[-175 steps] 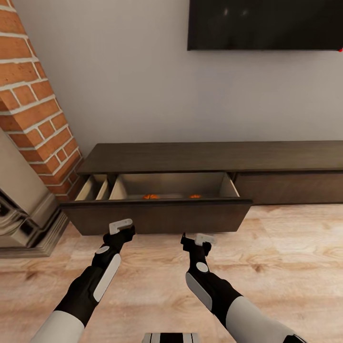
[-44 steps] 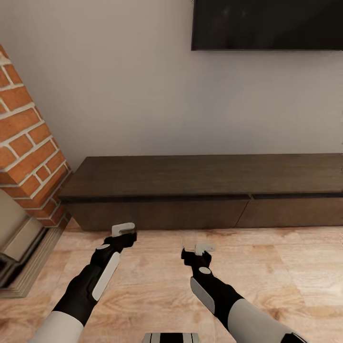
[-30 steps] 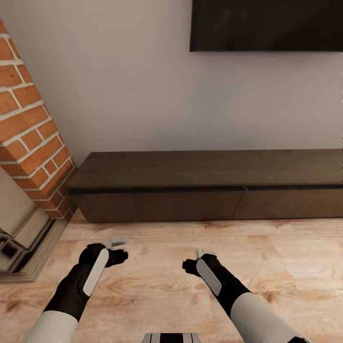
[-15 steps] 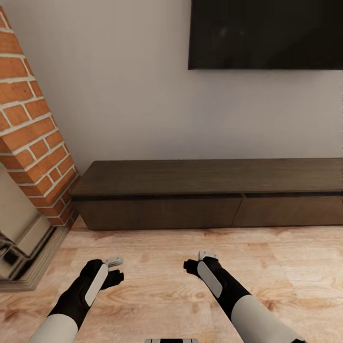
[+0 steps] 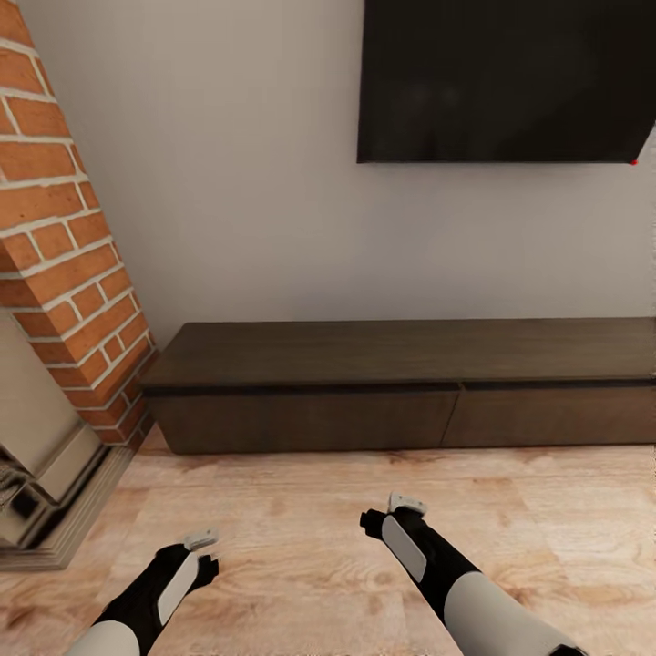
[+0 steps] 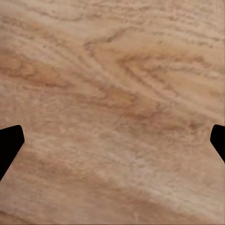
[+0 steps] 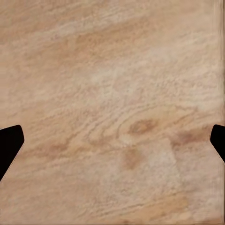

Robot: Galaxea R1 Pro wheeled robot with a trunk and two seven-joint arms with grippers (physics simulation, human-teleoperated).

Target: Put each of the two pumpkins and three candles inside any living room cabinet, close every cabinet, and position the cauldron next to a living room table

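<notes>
Currently the cabinet [image 5: 401,383] stands against the grey wall [image 5: 228,182], well ahead of both grippers, with a strip of bare floor [image 5: 301,538] between them. Its left end is near the brick column [image 5: 64,246]; its right end runs off the head view's right edge.

Cabinet: long, low, dark-brown wood, flat matte top with faint grain. Two wide flat drawer fronts sit flush under the top edge, a thin vertical seam between them; both read as closed.

Floor: light wood planks, strong swirling grain and knots, sharp in both wrist views. A black flat screen [image 5: 506,77] hangs on the wall above the cabinet's right half. Column: red-orange bricks, pale mortar, with a stepped beige base [image 5: 55,510] at its foot.

Left gripper [image 5: 202,545]: low at the head view's lower left, over the floor, black forearm with a white panel, pale fingertips. In the left wrist view only two dark finger corners [image 6: 8,143] show at opposite edges of the picture, so the jaws stand wide apart with nothing between them but floor below.

Right gripper [image 5: 405,507]: nearer the cabinet than the left, also over bare floor. The right wrist view gives the same reading: dark fingers [image 7: 8,143] at opposite edges, spread wide, holding nothing, touching nothing.
</notes>
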